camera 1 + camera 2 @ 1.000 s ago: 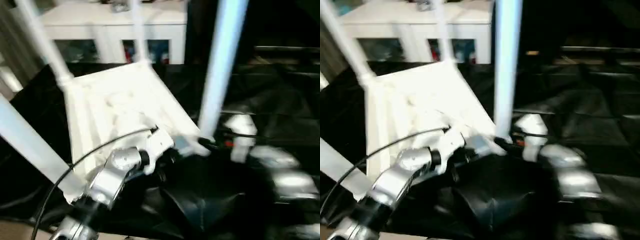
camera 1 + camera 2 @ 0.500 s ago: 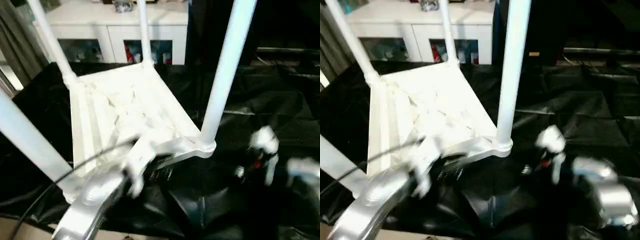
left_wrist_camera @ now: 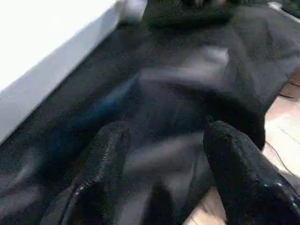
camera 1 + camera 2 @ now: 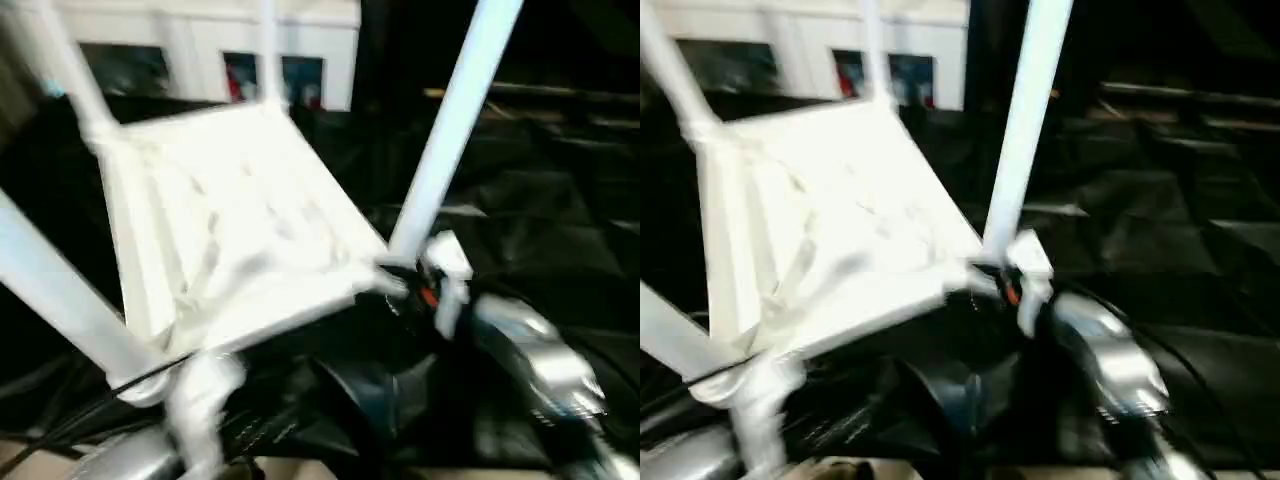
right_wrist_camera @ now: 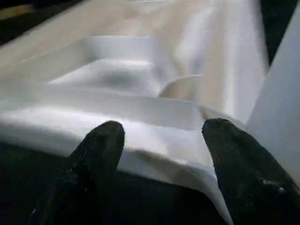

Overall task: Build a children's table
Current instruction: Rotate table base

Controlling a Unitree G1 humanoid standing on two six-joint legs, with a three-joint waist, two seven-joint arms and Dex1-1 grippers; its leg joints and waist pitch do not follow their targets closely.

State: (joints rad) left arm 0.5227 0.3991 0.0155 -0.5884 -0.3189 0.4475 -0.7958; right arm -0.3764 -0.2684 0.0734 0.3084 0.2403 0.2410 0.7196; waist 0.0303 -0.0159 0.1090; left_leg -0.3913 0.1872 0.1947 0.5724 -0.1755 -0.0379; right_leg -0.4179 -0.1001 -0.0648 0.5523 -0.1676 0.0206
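White plastic rectangular tabletop (image 4: 225, 225) lies underside up, ribs showing, tilted, centre-left of frame on black sheet-covered surface (image 4: 540, 200). 4 long white tubular legs stand in corner sockets; nearest right leg (image 4: 450, 125) rises toward upper right. Right end effector (image 5: 161, 154) fingers spread wide, empty, close to tabletop rim beside that leg. Left end effector (image 3: 161, 161) fingers spread, empty, over black sheet. White cabinet (image 4: 200, 45) upper left.

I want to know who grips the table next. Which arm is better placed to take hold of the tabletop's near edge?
Probably the right. The right tool is open, its fingers straddling the tabletop rim beside the near right leg. The left tool is open too, but faces the black cloth, with the tabletop off to its side.
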